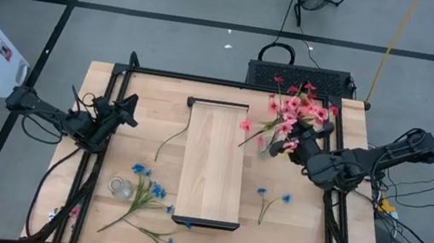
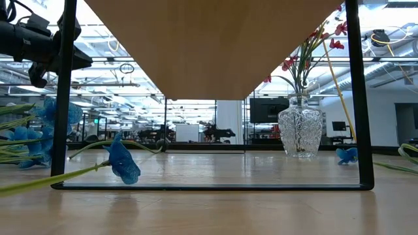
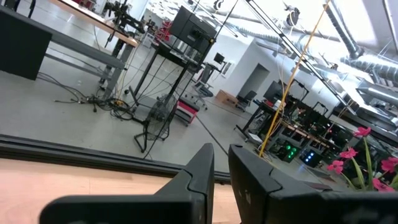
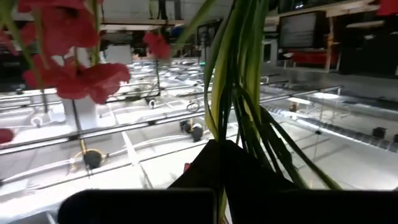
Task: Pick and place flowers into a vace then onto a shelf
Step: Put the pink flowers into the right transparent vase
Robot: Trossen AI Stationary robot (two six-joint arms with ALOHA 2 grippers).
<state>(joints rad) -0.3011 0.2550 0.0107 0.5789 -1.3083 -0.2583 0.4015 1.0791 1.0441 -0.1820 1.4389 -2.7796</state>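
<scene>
Your right gripper is clamped on the pink flowers' stems near the bench's far right corner, blossoms fanning away toward the back edge. The vase sits right below that bunch, but the stems slant down to the left. Left gripper waits by the left edge, fingers nearly together, holding nothing.

shelf top cut off | blue flowers cropped
</scene>
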